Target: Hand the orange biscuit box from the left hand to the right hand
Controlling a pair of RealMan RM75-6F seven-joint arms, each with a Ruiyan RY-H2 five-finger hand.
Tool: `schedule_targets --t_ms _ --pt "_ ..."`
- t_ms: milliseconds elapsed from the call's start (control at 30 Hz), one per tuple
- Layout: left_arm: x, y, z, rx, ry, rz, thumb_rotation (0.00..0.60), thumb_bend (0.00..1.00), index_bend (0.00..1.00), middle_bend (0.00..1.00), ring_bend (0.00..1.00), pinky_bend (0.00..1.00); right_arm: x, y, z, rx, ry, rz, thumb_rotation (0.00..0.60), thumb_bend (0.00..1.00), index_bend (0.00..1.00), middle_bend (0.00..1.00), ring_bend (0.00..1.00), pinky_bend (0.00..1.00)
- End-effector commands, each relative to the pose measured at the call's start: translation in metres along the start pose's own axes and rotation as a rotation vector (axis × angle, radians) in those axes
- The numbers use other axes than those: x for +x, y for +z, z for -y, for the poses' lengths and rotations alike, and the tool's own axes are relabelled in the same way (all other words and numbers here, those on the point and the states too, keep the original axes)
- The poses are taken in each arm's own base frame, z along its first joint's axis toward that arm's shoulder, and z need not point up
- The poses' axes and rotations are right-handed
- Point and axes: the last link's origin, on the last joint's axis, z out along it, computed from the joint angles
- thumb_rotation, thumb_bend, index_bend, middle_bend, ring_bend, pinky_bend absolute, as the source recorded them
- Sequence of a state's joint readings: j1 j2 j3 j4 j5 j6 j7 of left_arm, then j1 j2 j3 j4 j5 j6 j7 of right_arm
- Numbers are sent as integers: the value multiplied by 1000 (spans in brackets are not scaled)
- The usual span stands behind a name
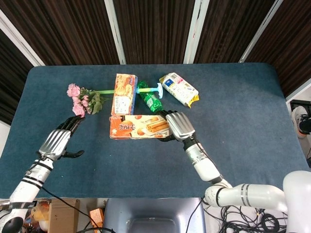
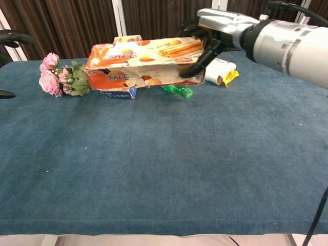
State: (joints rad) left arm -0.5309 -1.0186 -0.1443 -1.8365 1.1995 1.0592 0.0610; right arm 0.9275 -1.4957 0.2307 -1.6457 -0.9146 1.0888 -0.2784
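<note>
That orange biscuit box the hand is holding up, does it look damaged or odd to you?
Yes. The orange biscuit box looks crumpled: in the chest view its lower edge is ragged and buckled. The right hand grips only its one end, so the box juts out sideways above the table, unsupported.

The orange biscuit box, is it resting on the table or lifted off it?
Lifted. The right hand holds the orange biscuit box by one end, clear of the table.
</note>
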Motion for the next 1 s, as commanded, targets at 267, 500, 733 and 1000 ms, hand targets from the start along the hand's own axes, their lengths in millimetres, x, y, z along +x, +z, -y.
schedule_targets --t_ms 267,500,733,1000 --pt "-9 -24 80 207 220 -86 600 202 0 14 3 157 -50 -48 -105 -113 3 104 600 276 762 781 667 694" --pt "-13 -21 87 208 213 -77 600 204 0 14 2 157 -73 -56 -135 -141 14 138 600 276 637 675 567 594" --pt "-13 -20 88 206 204 -80 600 207 0 14 3 157 -71 -72 -157 -148 -49 130 600 276 531 588 503 546" --pt "-13 -17 85 192 149 -91 600 192 0 21 3 157 -65 -80 -170 -183 -154 239 600 126 0 8 7 146"
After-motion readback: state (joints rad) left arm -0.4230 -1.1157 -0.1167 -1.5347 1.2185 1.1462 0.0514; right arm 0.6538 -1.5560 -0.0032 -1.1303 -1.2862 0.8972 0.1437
